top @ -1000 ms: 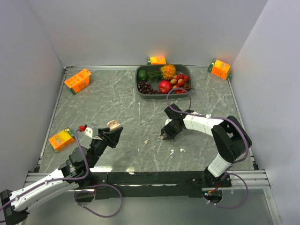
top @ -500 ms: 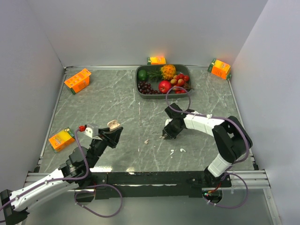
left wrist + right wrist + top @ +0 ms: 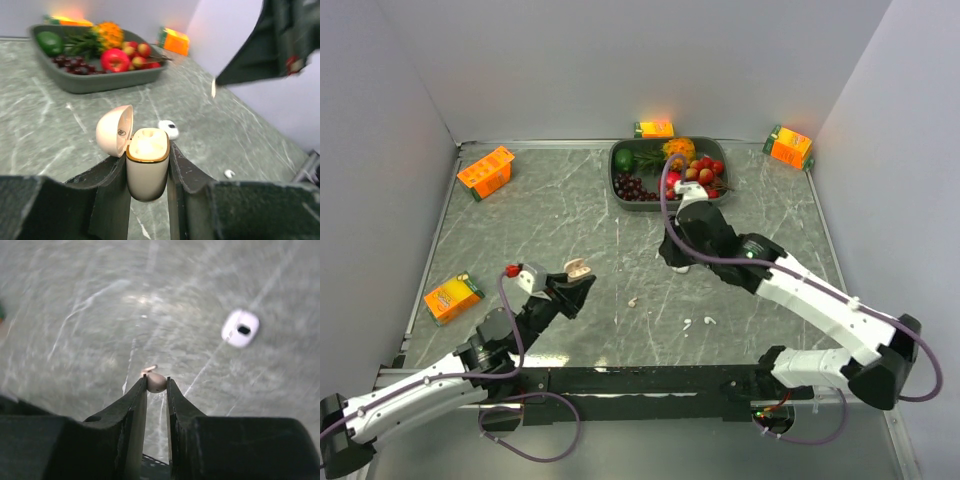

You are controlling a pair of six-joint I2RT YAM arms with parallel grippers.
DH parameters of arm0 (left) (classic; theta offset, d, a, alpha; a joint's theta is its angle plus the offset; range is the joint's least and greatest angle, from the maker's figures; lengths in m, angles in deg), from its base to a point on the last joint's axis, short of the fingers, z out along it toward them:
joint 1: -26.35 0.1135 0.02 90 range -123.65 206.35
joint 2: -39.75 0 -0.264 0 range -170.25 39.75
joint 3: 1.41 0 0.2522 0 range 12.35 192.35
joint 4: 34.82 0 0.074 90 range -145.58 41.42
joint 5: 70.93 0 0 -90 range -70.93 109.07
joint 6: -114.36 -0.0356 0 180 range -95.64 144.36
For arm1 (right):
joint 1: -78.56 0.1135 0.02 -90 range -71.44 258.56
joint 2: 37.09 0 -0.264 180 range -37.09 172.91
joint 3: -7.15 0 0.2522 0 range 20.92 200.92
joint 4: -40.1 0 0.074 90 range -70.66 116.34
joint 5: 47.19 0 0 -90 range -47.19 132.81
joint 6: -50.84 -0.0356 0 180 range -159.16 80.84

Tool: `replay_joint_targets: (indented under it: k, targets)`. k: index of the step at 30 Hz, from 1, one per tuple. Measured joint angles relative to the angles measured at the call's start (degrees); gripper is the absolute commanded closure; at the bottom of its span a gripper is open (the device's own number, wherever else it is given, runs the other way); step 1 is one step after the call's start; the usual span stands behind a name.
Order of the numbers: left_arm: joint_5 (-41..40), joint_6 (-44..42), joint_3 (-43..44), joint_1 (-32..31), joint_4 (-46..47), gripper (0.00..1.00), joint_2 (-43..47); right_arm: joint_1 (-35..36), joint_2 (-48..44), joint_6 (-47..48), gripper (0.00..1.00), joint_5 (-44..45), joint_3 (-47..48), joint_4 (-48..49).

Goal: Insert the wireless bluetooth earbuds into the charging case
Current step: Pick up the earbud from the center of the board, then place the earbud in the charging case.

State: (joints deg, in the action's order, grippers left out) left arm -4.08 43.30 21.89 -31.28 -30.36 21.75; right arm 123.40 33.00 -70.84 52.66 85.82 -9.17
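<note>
Case, overhead view: I have the charging case [image 3: 578,268] raised at near left, lid open, clamped in the left gripper [image 3: 574,282].
Right gripper, overhead view: the right gripper [image 3: 676,262] hangs over mid-table, near of the fruit tray [image 3: 618,172]; I cannot tell how its jaws stand from here.
Loose earbuds, overhead view: loose earbuds [image 3: 688,324] lie on the table [image 3: 540,210], one between the arms and two nearer the bases.
Case, left wrist view: the charging case [image 3: 146,162] stands upright, squeezed on both sides by the fingers [image 3: 107,185]. Its lid [image 3: 115,130] leans open to the left. The well looks empty, though it is blurred. A white piece with a black spot lies just beyond.
Earbud, right wrist view: the jaws are nearly together, pinching the held earbud [image 3: 156,382] at their tips above the table. Another white piece [image 3: 240,328] lies far right.
Progress: I judge nothing seated yet. The earbud in hand must cross left to the case, and the rest await picking.
</note>
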Motion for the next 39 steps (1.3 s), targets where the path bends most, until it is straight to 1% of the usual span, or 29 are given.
replay_joint_targets:
  k: [3,5,9,12,18,22,30,39]
  targets:
    - [5.6,-1.6,-0.1,0.0,4.2,0.99,-4.0,7.2,-3.4,9.6,1.0,3.5,2.6,0.5]
    - [9.2,-2.4,-0.2,-0.1,7.3,0.99,-6.4,12.3,-5.4,15.1,1.0,6.9,2.7,2.1]
    - [16.1,-3.2,-0.7,-0.1,15.0,0.99,-12.1,21.1,-10.6,22.9,1.0,13.2,-1.3,7.1]
    - [19.0,-3.5,-1.6,-0.1,20.8,0.99,-15.4,25.4,-14.4,26.5,1.0,17.5,-5.5,12.2]
    - [22.9,-5.1,-2.6,-0.1,30.9,0.99,-20.2,29.2,-16.7,29.2,1.0,21.1,-11.1,22.9]
    - [24.6,-5.9,-2.6,-0.1,35.1,0.99,-22.1,31.2,-16.1,29.9,1.0,21.6,-12.0,27.4]
    - [25.9,-6.1,-2.6,-0.1,37.6,0.99,-23.0,34.2,-14.8,30.1,1.0,21.8,-12.0,34.0]
    - [26.5,-6.3,-2.8,-0.1,38.4,0.99,-23.0,36.9,-10.7,30.6,1.0,19.1,-11.4,35.0]
